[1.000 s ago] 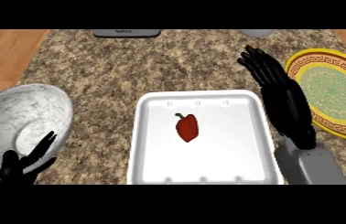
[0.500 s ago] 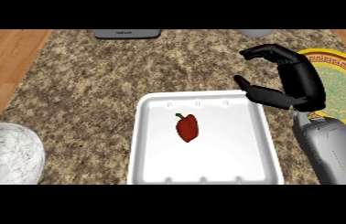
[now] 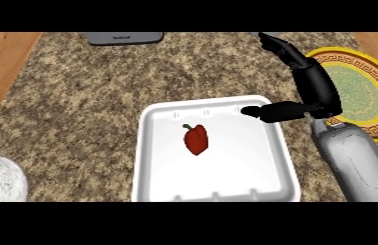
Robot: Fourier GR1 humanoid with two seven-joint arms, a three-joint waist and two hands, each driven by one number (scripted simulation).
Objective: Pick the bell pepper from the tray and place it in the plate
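Fingers (image 3: 288, 51) of the black right hand (image 3: 317, 86) are straight, empty, above the white square tray's (image 3: 251, 161) 2 o'clock corner; the red bell pepper (image 3: 196, 140) lies mid-tray, so travel toward 8 o'clock, lowering before closing.

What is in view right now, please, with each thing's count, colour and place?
bell pepper: one, red, green stem, lying in the tray
tray: one, white, centre of the counter
plate: one, yellow rim, green middle, right edge
dark grey object: one, top edge, cut off
white rounded object: one, lower left corner, mostly out of view
counter: one, speckled brown
right hand: one, black, open, between tray and plate, thumb over the tray's far right corner
right forearm: one, grey, lower right
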